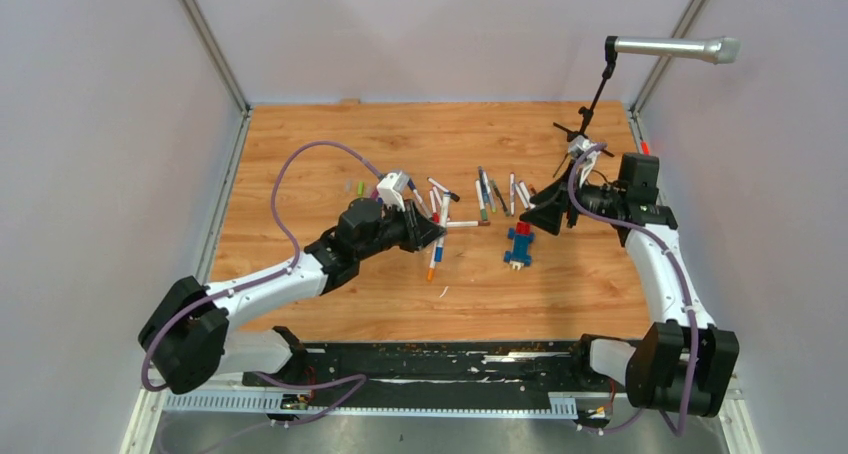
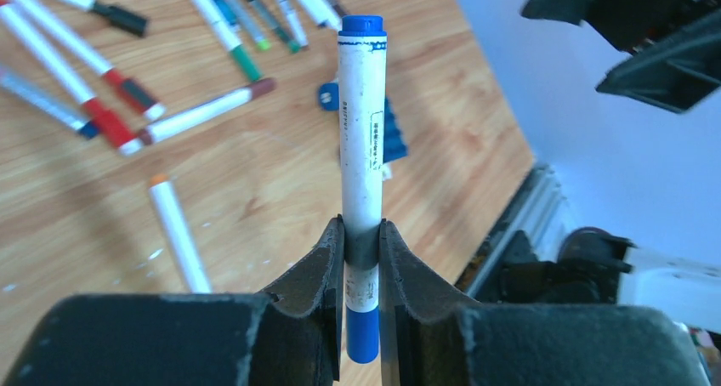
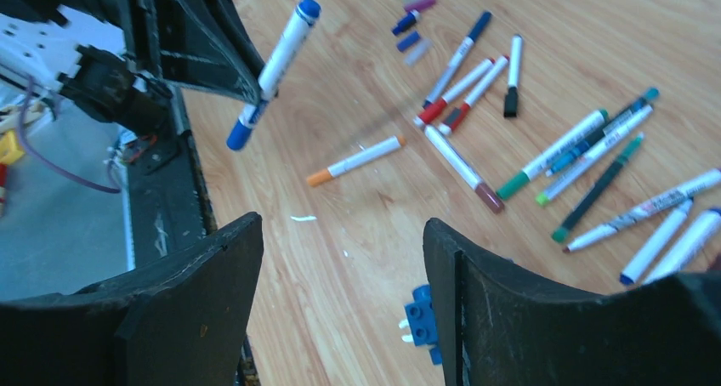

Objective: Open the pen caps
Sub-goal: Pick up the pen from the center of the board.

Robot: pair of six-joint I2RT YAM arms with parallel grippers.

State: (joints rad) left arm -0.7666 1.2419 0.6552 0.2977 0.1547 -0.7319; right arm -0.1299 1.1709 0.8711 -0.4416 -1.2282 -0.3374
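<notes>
Left gripper (image 2: 362,233) is clamped across the white barrel of the held pen (image 2: 362,131), with its fingers (image 2: 319,267) pressed on both sides.
- The pen is blue at both ends: a short blue end out past the fingertips and a longer one on the wrist side. Cannot tell which end is the cap.
- The pads cover a band of the barrel. The print on the barrel is too small to read.

Right gripper (image 3: 340,224) is spread wide with nothing between its fingers.
- In its own wrist view the held pen hangs tilted above the wood, up and left of the gap and well apart from it.
- In the top view both grippers are dark shapes facing each other over the middle of the table (image 1: 300,144). Their jaws and the held pen are hard to make out there.

Loose caps (image 3: 419,2) lie in a small group of green, purple, blue and one pale.
- They sit at the top edge of the right wrist view, and the frame cuts off the green one.
- In the top view they lie near the left wrist, on its left.

Pens on the table (image 3: 455,161) are scattered between and behind the grippers.
- Their caps are on: red, black, brown, green, blue.
- One with an orange end lies apart on the near side.
- The frame cuts off several at the right edge.

Blue-and-red block (image 1: 519,246) lies near the right gripper on its near side. In the right wrist view only a blue corner shows beside the finger.

Bare wood runs from the pens to the black rail (image 1: 430,359). Walls close off the left, back and right sides. A microphone stand (image 1: 596,94) stands at the back right.
</notes>
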